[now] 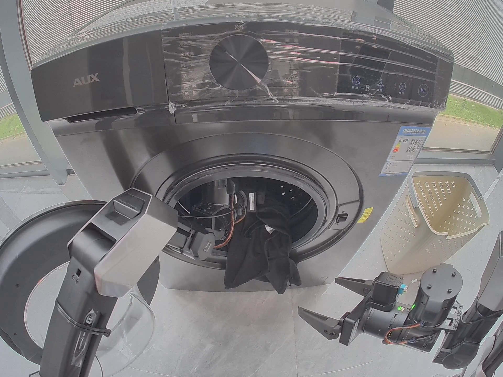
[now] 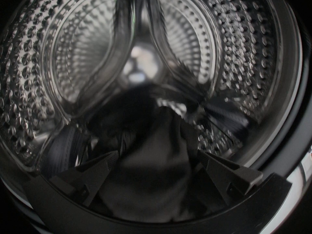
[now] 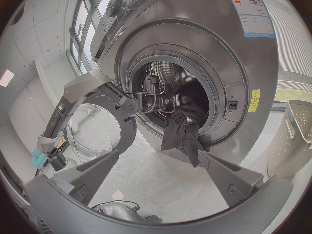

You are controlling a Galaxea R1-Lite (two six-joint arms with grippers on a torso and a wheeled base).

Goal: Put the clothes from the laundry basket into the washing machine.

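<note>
Holds left claw (image 2: 156, 153) spread wide inside the washing machine (image 1: 314, 147) drum.
Has black clothes (image 1: 262, 247) between the fingers, perhaps just touching, draped half out over the door rim; hangs right claw (image 1: 318, 295), also spread, low over the floor, laundry basket (image 1: 440, 221) just right.

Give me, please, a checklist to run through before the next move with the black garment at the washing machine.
1. Washing machine door swung fully open: ok.
2. Black garment wholly inside the drum: not ok, part of it hangs out the front.
3. Left gripper inside the drum, open, cloth lying between its fingers: ok.
4. Right gripper open, above the floor, apart from the machine: ok.
5. Laundry basket emptied: ok, as far as its inside shows.
</note>
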